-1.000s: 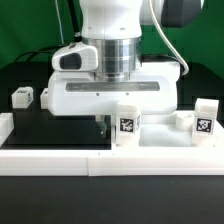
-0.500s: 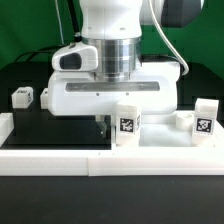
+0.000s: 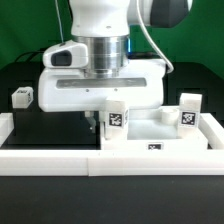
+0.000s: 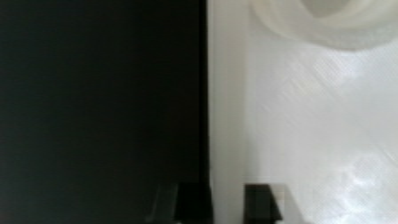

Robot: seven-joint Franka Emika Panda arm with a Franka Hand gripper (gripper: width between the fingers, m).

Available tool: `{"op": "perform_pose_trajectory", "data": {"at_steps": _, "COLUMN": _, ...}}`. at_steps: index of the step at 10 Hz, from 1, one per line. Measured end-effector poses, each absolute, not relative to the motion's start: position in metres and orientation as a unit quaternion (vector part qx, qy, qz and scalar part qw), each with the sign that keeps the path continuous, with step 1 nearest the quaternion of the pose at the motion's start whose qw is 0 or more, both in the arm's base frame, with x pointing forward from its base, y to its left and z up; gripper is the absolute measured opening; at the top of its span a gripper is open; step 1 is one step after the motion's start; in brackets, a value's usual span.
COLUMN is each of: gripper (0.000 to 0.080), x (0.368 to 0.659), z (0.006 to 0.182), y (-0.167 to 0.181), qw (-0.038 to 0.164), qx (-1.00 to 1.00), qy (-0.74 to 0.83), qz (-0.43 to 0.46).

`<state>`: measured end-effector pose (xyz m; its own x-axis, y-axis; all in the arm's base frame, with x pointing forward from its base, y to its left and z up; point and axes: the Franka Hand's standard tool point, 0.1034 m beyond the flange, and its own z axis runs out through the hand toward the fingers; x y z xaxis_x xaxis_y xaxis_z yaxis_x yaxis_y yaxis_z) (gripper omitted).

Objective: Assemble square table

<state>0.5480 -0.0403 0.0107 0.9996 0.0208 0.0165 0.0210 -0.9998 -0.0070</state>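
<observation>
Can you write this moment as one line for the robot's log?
tool: at table top edge, grip unclear | legs: two upright on top | loose leg: apart, exterior view's left

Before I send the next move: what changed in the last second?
The arm shifted toward the exterior view's left, its gripper dragging the top and the two legs on it along. The loose leg and the rail stayed put.
</observation>
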Motion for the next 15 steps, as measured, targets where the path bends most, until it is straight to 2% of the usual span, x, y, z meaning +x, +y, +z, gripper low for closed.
{"op": "perform_pose_trajectory", "data": {"at_steps": 1, "gripper": 0.0058, "x": 0.548, "z": 0.011, "y": -0.052, "qw": 0.009, "qx": -0.998, "qy": -0.058, "qz": -0.004}}
{"op": "perform_pose_trajectory", "data": {"at_steps": 9, "gripper": 0.0058, "x": 0.548, "z": 0.011, "y": -0.061, "qw": -0.002, "qx": -0.957, "qy": -0.289, "qz": -0.002}}
{"op": "perform_pose_trajectory", "data": {"at_steps": 13, "gripper": 0.0058, "x": 0.557, "z": 0.011, "y": -0.048, "qw": -0.004, "qx": -0.917, "qy": -0.398, "qz": -0.005}}
{"op": "perform_pose_trajectory", "data": {"at_steps": 15, "gripper": 0.0058, "x": 0.557, "z": 0.011, "y": -0.053, "qw": -0.008, "qx": -0.894, "qy": -0.448, "qz": -0.001}}
